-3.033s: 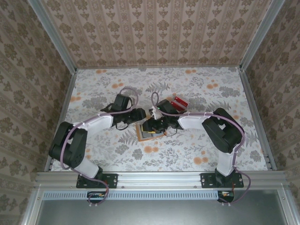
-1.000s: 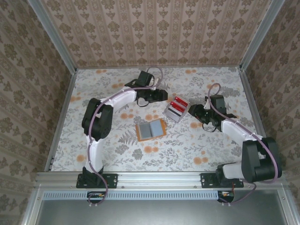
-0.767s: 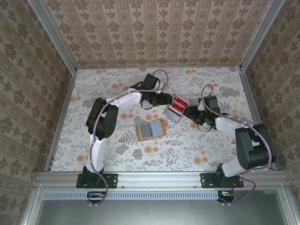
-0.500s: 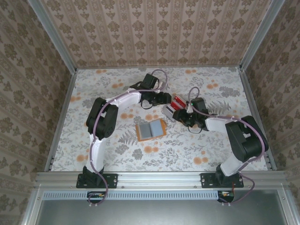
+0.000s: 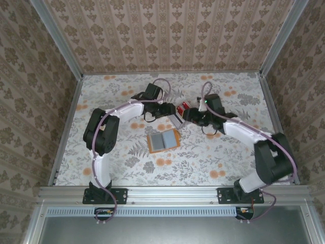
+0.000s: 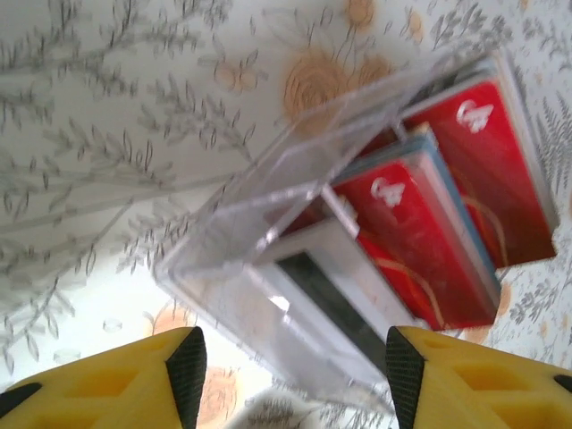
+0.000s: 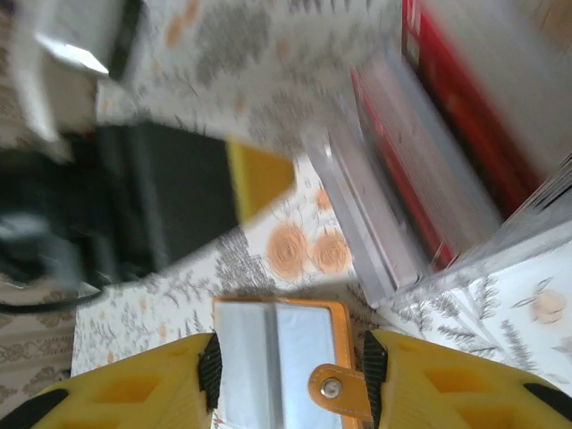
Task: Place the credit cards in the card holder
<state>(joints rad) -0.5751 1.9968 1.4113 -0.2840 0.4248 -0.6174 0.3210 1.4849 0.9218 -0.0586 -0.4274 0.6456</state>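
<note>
L gripper (image 6: pixel 290 366) spread at clear plastic slotted stand (image 6: pixel 241 241) w/ glossy red cards (image 6: pixel 420 223); R gripper (image 7: pixel 290 371) part open above the stand, away from orange-tan leather-like wallet (image 7: pixel 273 357).

White shells are covering my left arm (image 5: pixel 124 108) and right arm (image 5: pixel 245 131), with bulky black joints between them. A pale lilac cable (image 5: pixel 163 81) is looping along each. My left gripper (image 6: pixel 288 375) and right gripper (image 7: pixel 286 384) are showing yellow fingers (image 6: pixel 98 384) with black inner pads. What look like black base plates (image 5: pixel 104 194) are sitting low in the frame.
</note>
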